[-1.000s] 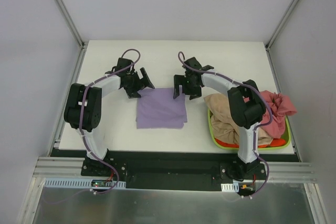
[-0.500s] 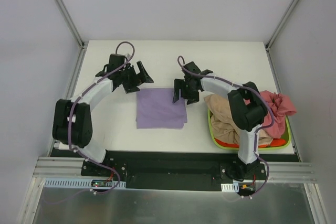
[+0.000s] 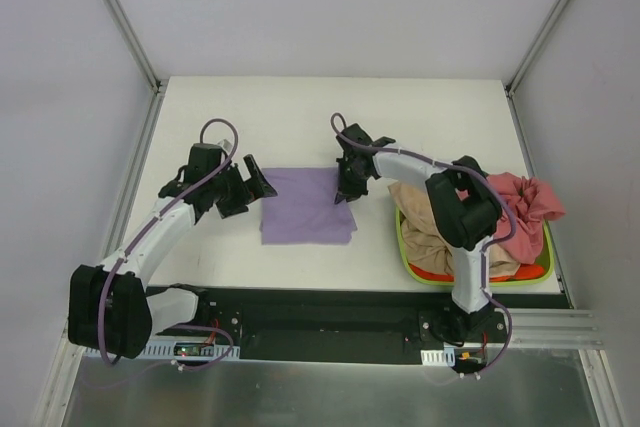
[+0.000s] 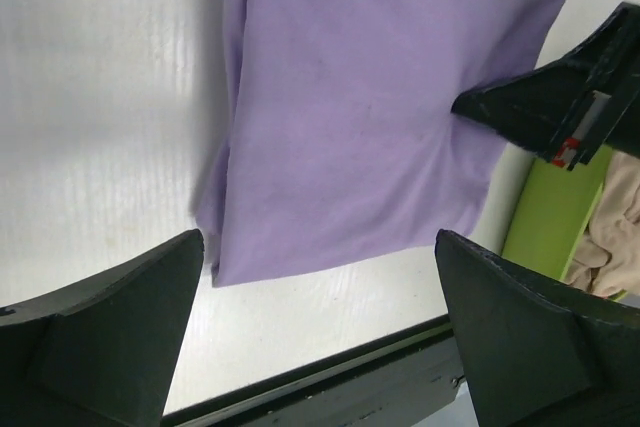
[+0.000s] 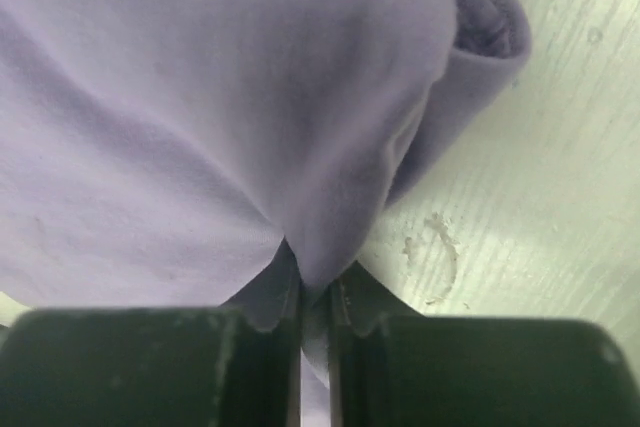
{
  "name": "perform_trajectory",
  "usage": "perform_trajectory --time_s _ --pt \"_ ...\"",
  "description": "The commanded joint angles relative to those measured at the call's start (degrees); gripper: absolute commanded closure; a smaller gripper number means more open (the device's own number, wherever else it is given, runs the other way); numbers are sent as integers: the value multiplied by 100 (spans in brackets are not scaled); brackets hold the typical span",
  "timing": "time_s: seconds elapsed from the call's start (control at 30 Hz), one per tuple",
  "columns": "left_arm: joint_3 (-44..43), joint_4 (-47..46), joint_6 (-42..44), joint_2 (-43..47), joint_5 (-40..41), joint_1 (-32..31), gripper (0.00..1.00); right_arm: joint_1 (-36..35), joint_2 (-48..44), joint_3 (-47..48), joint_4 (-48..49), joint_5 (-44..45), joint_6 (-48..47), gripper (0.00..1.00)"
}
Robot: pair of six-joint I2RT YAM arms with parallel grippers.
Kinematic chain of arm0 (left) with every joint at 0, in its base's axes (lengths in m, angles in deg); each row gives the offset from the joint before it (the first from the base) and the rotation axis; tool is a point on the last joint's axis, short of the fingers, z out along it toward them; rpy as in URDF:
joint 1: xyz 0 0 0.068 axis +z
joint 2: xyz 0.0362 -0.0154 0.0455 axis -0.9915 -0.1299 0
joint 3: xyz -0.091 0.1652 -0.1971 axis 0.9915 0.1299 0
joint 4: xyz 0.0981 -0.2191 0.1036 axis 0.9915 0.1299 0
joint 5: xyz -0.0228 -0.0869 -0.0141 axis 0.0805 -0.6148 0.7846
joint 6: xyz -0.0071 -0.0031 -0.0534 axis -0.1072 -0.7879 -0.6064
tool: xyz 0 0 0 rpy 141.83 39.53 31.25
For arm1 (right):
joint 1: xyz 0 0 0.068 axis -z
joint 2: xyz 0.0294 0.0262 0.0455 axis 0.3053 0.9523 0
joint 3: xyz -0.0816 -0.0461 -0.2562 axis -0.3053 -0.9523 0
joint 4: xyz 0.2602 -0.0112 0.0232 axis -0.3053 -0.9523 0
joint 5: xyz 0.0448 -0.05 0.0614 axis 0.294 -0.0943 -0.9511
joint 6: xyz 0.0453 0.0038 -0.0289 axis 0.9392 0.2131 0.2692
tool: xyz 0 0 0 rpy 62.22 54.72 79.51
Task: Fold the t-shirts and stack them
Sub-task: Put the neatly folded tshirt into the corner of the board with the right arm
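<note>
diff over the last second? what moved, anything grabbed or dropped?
The left gripper pulled back toward the near edge as its elbow swung down and left; it sits open beside the purple shirt, at its left edge. The right gripper came down onto the shirt's right edge and its jaws closed on the cloth. Unchanged: the purple shirt's position, the basket, and the tan shirt and red shirt piled there.

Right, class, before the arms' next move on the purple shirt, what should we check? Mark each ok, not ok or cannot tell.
1. Right fingers shut on the lavender t-shirt: ok.
2. Left fingers holding cloth: not ok, open, nothing held.
3. Shirt flat on the table: ok.
4. Shirt apart from the lime-green basket: ok.
5. All layers pinched: cannot tell.
</note>
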Motion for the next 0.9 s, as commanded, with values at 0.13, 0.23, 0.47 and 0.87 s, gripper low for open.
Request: perform_trajectory --time_s 0.13,0.23,0.47,0.87 --pt "-20 585 -6 585 869 21 1 657 536 1292 -592 407 -669 100" --pt "-20 594 109 778 1106 21 1 1000 729 1810 -996 636 -1180 100" --pt "24 594 100 989 1388 30 1 1967 1607 3532 -1901 697 -2209 100" --pt "-222 585 329 691 1696 30 1 3330 2593 5512 -2703 1029 -3799 99"
